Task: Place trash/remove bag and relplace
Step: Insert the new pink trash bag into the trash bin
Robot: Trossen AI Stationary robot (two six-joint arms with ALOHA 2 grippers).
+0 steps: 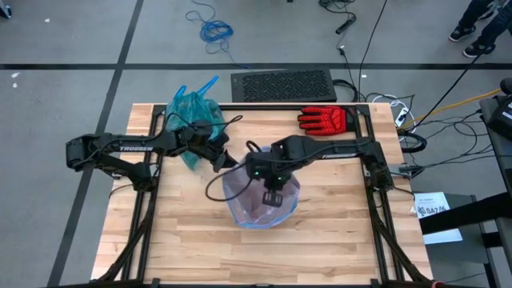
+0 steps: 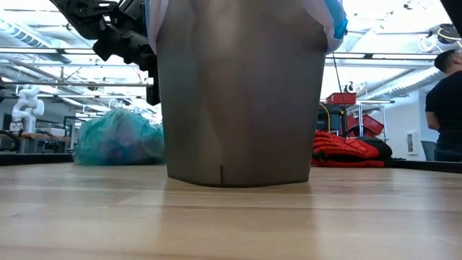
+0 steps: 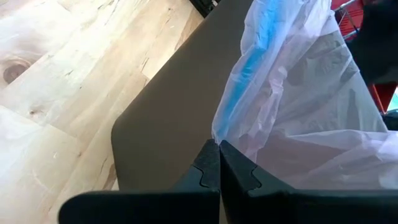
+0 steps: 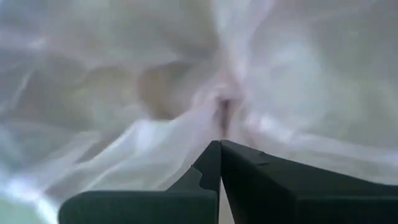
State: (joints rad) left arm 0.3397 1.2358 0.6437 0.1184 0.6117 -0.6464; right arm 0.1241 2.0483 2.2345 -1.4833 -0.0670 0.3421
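Two tools were at work on the last step, as we judged it: fitting the pink liner (image 1: 260,202) into the bin (image 2: 242,108), which stood mid-desk. The bag (image 1: 194,120), teal and tied full, already lay out of the bin near the far left corner of the desk (image 1: 320,240), well apart from the red glove (image 1: 324,119) at the far right; any trash was presumably inside that bag, since we saw no loose scraps. The left tool (image 3: 219,163) sat at the bin's rim, its fingers pressed together at the liner's edge just beside the blue strip (image 3: 252,68); whether film was pinched between them we could not tell. The right tool (image 4: 220,158) was down inside the bin's mouth, clenched, with pink film bunched at its tip, so we took it to be grasping or pressing the liner inward. The liner draped over the rim on the near side in the low view but looked gathered and uneven inside. The next move, in our judgement, called for spreading the film outward over the whole rim and pushing its bottom down, without dragging the light bin across the desk.
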